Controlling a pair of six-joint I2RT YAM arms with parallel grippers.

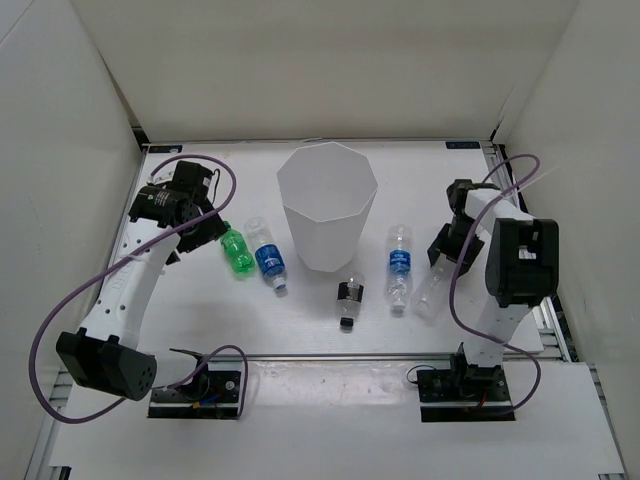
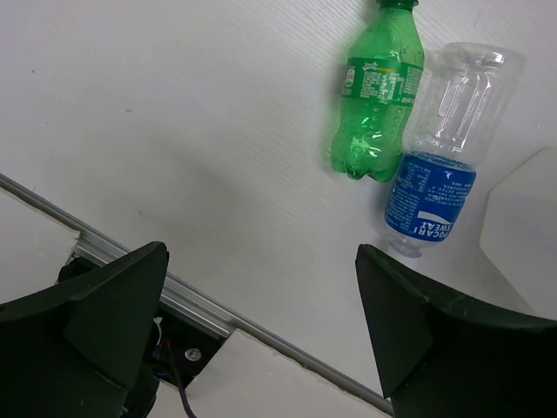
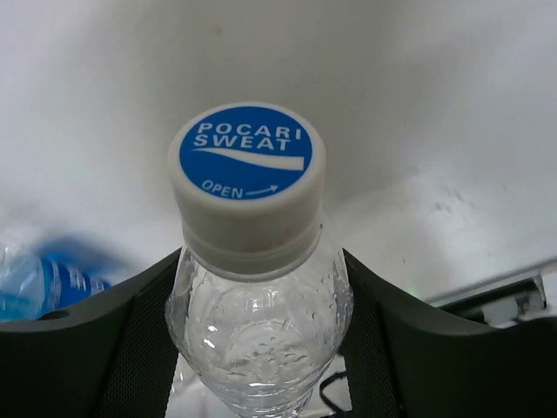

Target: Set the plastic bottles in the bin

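The white faceted bin (image 1: 327, 205) stands mid-table. A green bottle (image 1: 237, 250) and a blue-label bottle (image 1: 268, 255) lie side by side left of it; both show in the left wrist view, green (image 2: 376, 96) and blue-label (image 2: 435, 165). My left gripper (image 1: 205, 218) hovers open and empty just left of them (image 2: 261, 305). A black-label bottle (image 1: 349, 298) and a second blue-label bottle (image 1: 400, 265) lie in front right of the bin. My right gripper (image 1: 445, 252) is shut on the plain clear bottle (image 1: 430, 290), its blue-and-white cap toward the camera (image 3: 248, 261).
White walls enclose the table on three sides. A metal rail (image 2: 226, 318) runs along the table's near edge, with the arm bases in front of it. The bin's wall (image 2: 522, 226) shows at the right of the left wrist view. A purple cable (image 1: 455, 300) loops by the right arm.
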